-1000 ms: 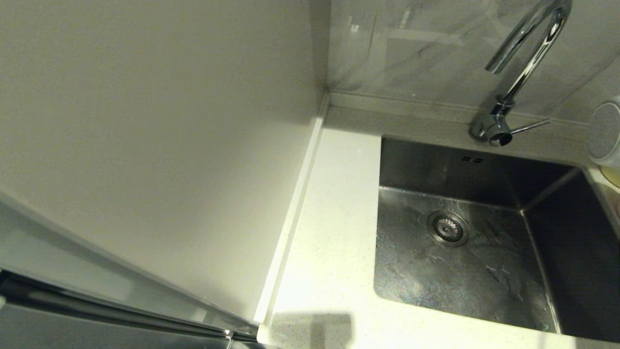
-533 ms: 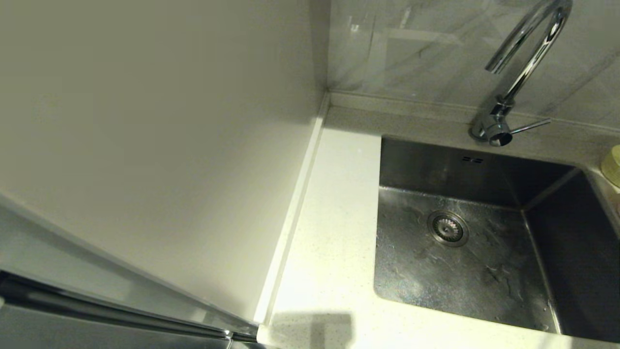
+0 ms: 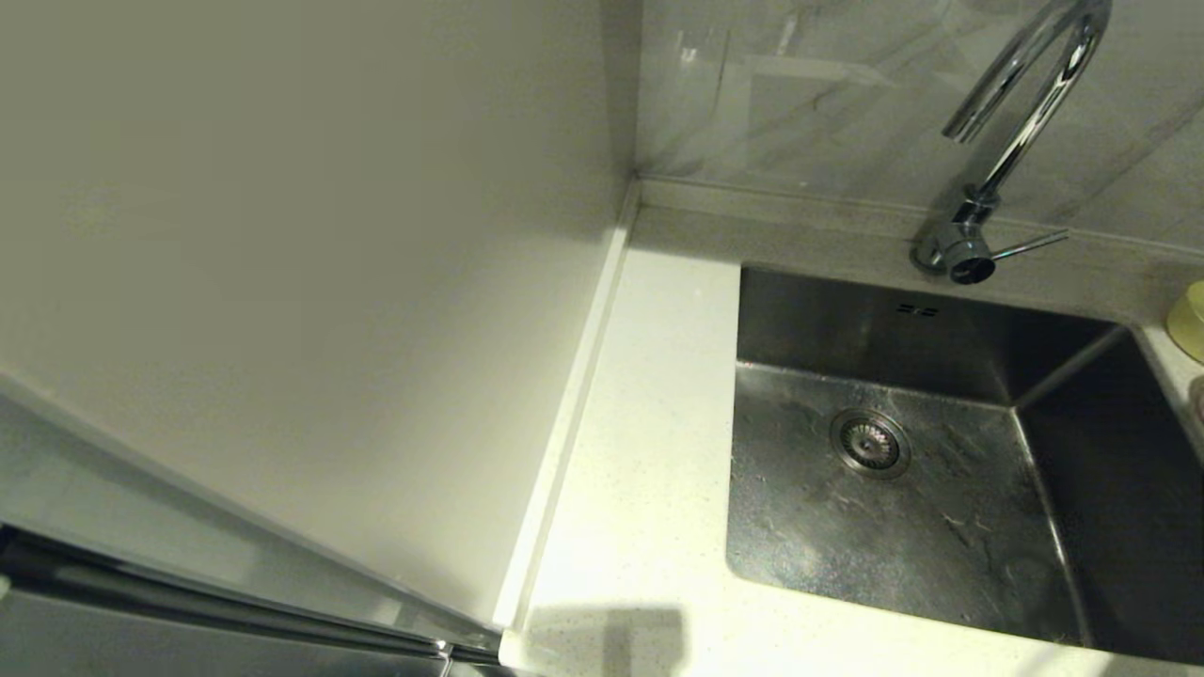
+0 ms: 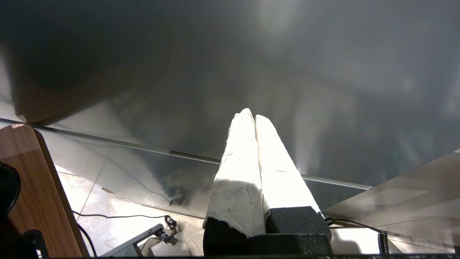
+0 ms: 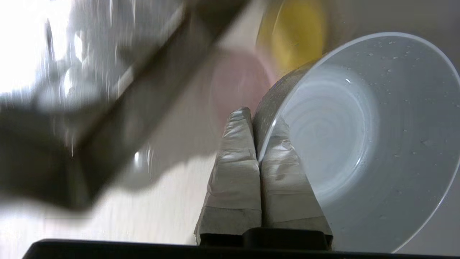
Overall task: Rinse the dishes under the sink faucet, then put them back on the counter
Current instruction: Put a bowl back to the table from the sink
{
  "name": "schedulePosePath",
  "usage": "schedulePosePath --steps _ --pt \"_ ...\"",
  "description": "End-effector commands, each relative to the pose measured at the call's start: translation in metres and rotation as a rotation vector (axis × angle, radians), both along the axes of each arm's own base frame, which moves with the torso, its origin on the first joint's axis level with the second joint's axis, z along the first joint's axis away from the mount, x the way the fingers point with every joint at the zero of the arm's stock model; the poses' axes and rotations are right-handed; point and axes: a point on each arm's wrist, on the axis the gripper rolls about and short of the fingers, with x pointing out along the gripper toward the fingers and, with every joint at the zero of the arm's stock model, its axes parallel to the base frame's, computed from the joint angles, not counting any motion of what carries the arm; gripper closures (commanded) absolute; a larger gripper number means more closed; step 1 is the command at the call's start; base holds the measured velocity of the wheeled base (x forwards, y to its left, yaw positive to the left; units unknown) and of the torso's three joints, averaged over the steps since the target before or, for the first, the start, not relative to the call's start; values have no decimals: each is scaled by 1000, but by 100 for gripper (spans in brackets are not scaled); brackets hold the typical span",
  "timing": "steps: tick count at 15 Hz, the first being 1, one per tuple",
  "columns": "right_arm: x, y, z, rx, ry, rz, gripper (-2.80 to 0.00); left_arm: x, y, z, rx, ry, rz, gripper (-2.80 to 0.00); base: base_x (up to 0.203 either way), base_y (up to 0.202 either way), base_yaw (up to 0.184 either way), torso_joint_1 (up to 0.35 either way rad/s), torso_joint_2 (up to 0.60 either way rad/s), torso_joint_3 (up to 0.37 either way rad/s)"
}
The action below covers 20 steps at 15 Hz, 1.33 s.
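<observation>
Right claw [image 5: 256,124]: its taped fingers are pinching the rim of the grey-blue bowl [image 5: 359,144], one finger inside the rim and one outside; the claw is out of the head view.
Grey-blue bowl: it is standing tilted on edge in the right claw, with its hollow facing the wrist camera and small water drops sitting on the inner wall.
Yellow bowl [image 5: 298,36]: it is lying beyond the grey-blue bowl in the right wrist view; in the head view a sliver of it is showing at the right edge, on the desk beside the sink.
Pink bowl [image 5: 237,86]: it is showing blurred just beside the yellow bowl, past the claw's fingertips; whether the two are touching cannot be told.
Sink [image 3: 941,310]: the steel basin is holding no dish, and wet patches are glistening around the drain strainer [image 3: 869,442].
Faucet [image 3: 1016,122]: the chrome gooseneck is arching over the back of the sink, its thin lever pointing right.
Desk [image 3: 640,451]: the white speckled strip is running along the sink's left side.
Left claw [image 4: 254,117]: it is hanging parked in front of a dark glossy panel, fingers pressed together on nothing.
</observation>
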Motion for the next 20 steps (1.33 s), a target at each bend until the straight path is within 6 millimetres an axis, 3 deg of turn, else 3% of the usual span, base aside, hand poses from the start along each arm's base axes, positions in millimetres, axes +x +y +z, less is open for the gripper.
schedulePosePath --steps 1,4,10,14,16,20 --pt "-24 -8 -32 51 138 -58 0 0 0 -1 0 2 0 0 0 0 0 0 0 0" --pt "-28 -15 -69 140 277 -68 0 0 0 -1 0 2 0 0 0 0 0 0 0 0" --pt "-20 -32 -107 170 391 35 0 0 0 -1 0 2 0 0 0 0 0 0 0 0" --pt "-8 -58 -140 107 401 6 0 0 0 -1 0 2 0 0 0 0 0 0 0 0" --pt "2 -66 -149 109 403 18 0 0 0 -1 0 2 0 0 0 0 0 0 0 0" --pt "28 -75 -149 121 338 -10 0 0 0 -1 0 2 0 0 0 0 0 0 0 0"
